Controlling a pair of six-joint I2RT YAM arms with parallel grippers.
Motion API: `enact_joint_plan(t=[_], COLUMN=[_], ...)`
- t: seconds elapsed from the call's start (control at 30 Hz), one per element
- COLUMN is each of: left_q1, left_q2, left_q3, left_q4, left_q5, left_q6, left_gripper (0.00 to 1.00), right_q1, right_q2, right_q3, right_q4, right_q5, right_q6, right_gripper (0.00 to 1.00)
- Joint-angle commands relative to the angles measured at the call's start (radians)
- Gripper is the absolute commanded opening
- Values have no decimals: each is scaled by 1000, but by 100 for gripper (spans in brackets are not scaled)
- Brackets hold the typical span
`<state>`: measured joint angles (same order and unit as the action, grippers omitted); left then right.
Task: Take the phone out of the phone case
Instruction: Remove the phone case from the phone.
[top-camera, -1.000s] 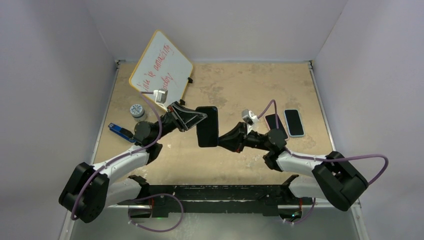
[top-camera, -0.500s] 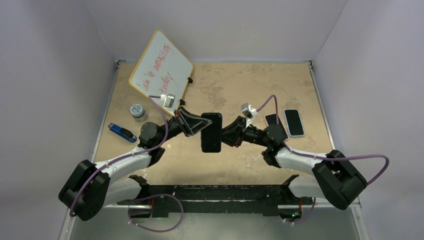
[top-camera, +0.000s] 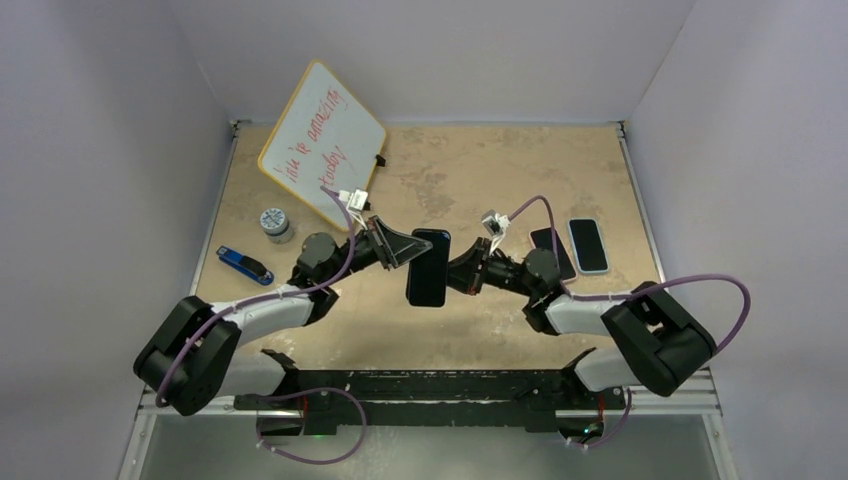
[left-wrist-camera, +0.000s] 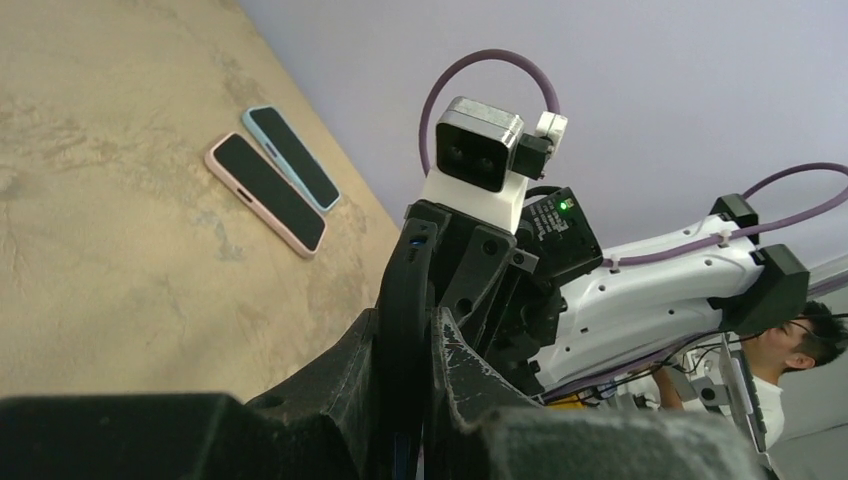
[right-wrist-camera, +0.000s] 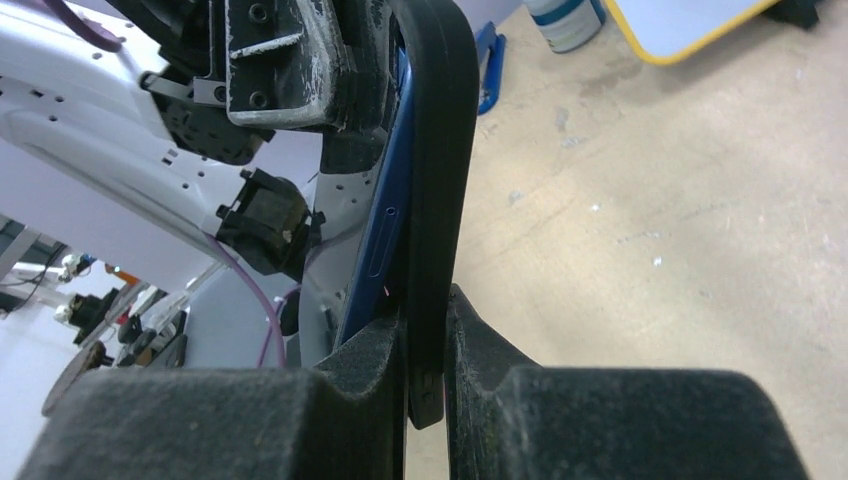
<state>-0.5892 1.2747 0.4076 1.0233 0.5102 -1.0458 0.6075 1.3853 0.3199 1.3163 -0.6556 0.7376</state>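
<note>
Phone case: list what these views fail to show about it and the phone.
- Top view: the phone case reads as one dark slab; any gap at its rim is too small to see.
- Left wrist view: the left end effector hides the case's lower part.
- Right wrist view: the top edge cuts off the case's far end; the phone shows only a blue sliver above the right end effector.
</note>
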Motion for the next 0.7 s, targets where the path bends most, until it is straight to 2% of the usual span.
enact_joint_plan(t=[0.0,0.1,0.23,0.67], left_q1=[-35,-34,-35,-35], left_q2=[75,127,211,344], left_q3=[22,41,81,180], left_q4=[-290,-319,-371,-520], left_q5=[-13,-52,-82,-213], left_q6=[93,118,162,268], left_gripper=[0,0,0,45], right_q1=[-1,-4,-8,-51], right_q2=[-18,15,87,399], right_q3=[4,-26,-64,-95], right_q4=[298,296,367,549], right_q5=[91,102,110,132], right_q6=[-4,-13,16,141], right_gripper=[6,0,0,0])
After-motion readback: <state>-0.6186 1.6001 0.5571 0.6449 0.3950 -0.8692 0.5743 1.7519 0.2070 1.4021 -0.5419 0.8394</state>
